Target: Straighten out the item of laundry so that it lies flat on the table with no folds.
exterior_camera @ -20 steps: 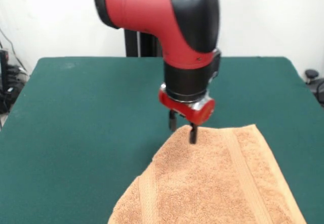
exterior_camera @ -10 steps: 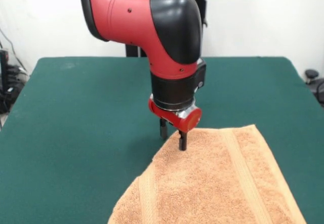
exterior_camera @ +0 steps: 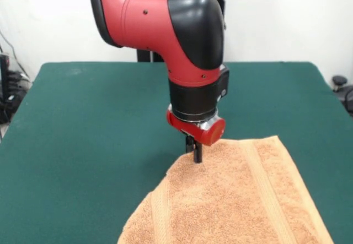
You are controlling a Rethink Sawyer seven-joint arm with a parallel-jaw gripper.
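1. The towel (exterior_camera: 231, 200), peach terry, lies at the near right part of the surface (exterior_camera: 83, 145) and runs off the bottom edge of the view.
2. 2 flat woven bands cross the towel: 1 near its left edge and 1 running from the far edge toward the near right.
3. The towel's left corner region looks folded, with an angled edge running from the near left up to a rounded hump at the far left of the cloth.
4. The tool (exterior_camera: 196, 150) stands upright at that far hump, its dark tips touching or pressing into the cloth just at the towel's far edge.
5. The tips appear drawn together, with almost no gap visible between them, possibly pinching a bit of the towel's edge; whether cloth is actually caught there cannot be told.
6. Above the tool sits a red collar, then a black wrist section, then the big red and black arm (exterior_camera: 165, 23) coming down from the top.
7. Beyond the arm, the green surface reaches back to a white wall (exterior_camera: 287, 18).
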